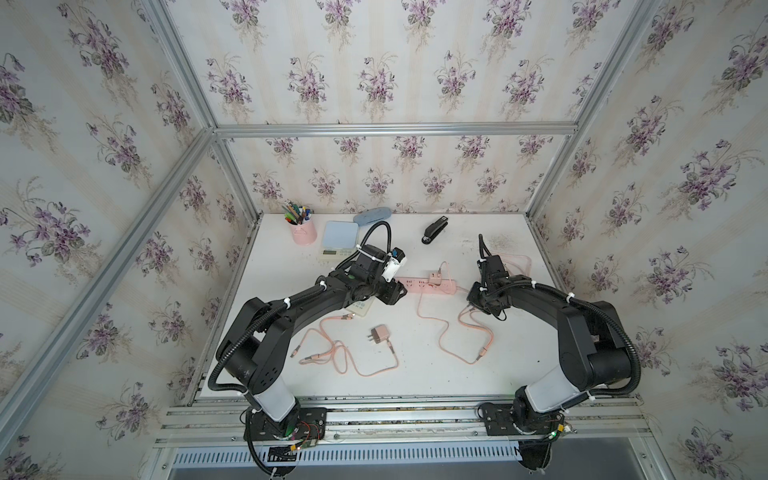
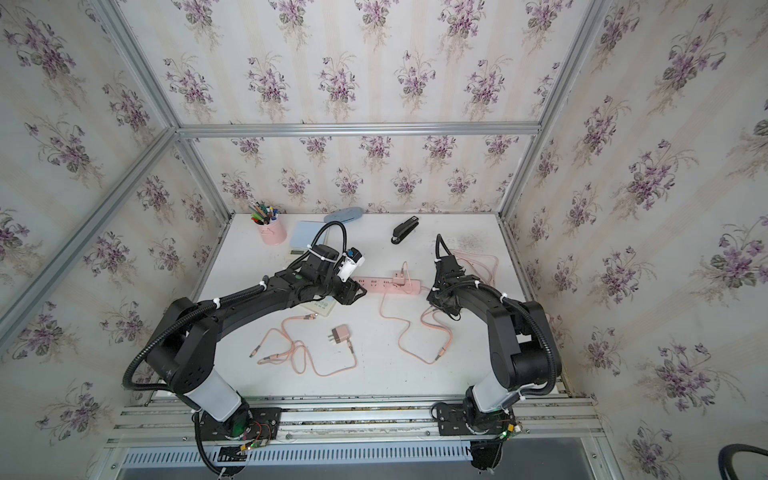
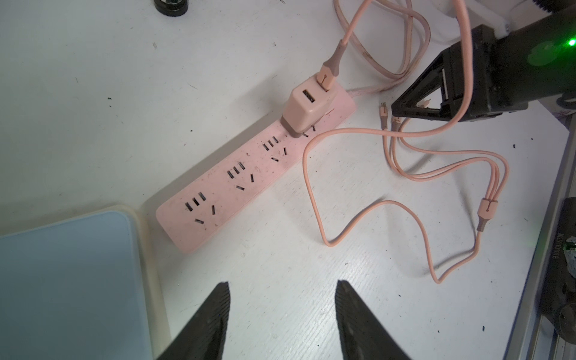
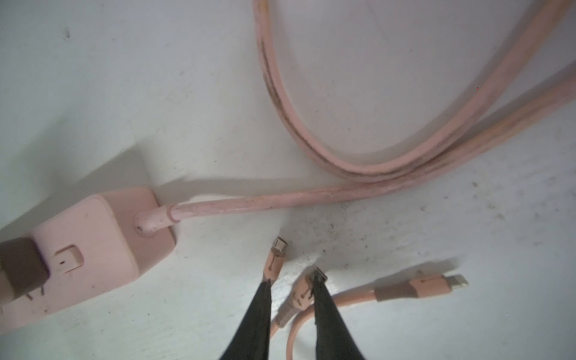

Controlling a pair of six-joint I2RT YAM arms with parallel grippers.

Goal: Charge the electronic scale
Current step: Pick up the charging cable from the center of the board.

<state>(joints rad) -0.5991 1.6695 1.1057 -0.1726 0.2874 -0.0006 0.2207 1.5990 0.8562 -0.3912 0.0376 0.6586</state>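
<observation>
A blue-topped, cream-rimmed electronic scale (image 3: 68, 280) lies mostly under my left arm; only its button end (image 1: 360, 309) shows in a top view. My left gripper (image 3: 282, 286) (image 1: 395, 293) hangs open and empty between that scale and the near end of the pink power strip (image 3: 249, 174) (image 1: 415, 286). A pink charger (image 3: 307, 109) sits plugged into the strip with a pink cable (image 3: 308, 187) leading from it. My right gripper (image 4: 292, 277) (image 1: 473, 305) is down at the cable's connectors. One connector (image 4: 304, 288) lies between its narrowly parted jaws, against one finger. Another (image 4: 277, 254) lies just past the tips.
A second blue-topped scale (image 1: 338, 239), a pink pen cup (image 1: 302, 232), a blue case (image 1: 372, 217) and a black stapler (image 1: 435, 229) stand along the back. A loose pink charger (image 1: 379, 333) with its coiled cable (image 1: 332, 353) lies at the front. The strip's thick cord (image 4: 374, 168) loops at the right.
</observation>
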